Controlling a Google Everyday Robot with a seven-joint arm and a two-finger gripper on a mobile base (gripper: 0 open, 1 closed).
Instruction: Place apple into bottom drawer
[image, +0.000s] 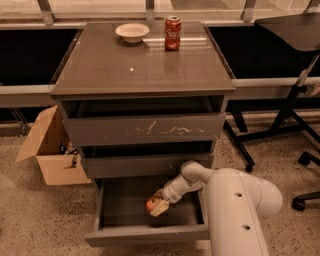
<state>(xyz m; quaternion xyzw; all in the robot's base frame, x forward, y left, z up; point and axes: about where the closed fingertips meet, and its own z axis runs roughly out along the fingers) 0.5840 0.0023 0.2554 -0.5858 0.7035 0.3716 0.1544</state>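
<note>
Apple is seen inside the bottom drawer of the cabinet, a little right of the drawer's centre. It is being released by the gripper, with the beige fingers opening around it. Whether the apple is touching the drawer floor cannot be told. Gripper is placed within the drawer box, low at the cabinet's front. The white arm is reached in from the cabinet's front right, and the drawer's right front corner is covered by its bulk.

Bottom drawer is pulled well out of the cabinet: plain grey front, shallow grey interior. Middle drawer and top drawer are set slightly ajar, with a dark gap shown above each. White scratches are seen across the top drawer's front.

Cabinet top is a glossy grey-brown slab, with glare picked up near its middle. A white bowl is set at the cabinet's back edge, left of centre. A red can is stood upright just right of it, not touching.

Speckled floor is seen all round the cabinet. An open cardboard box is sat on the floor near the cabinet's lower left side, with one flap raised. A black chair with dark legs and castors is stood to the cabinet's right, well apart. Behind the cabinet, a pale rail is run across dark panels, with window framing above.
</note>
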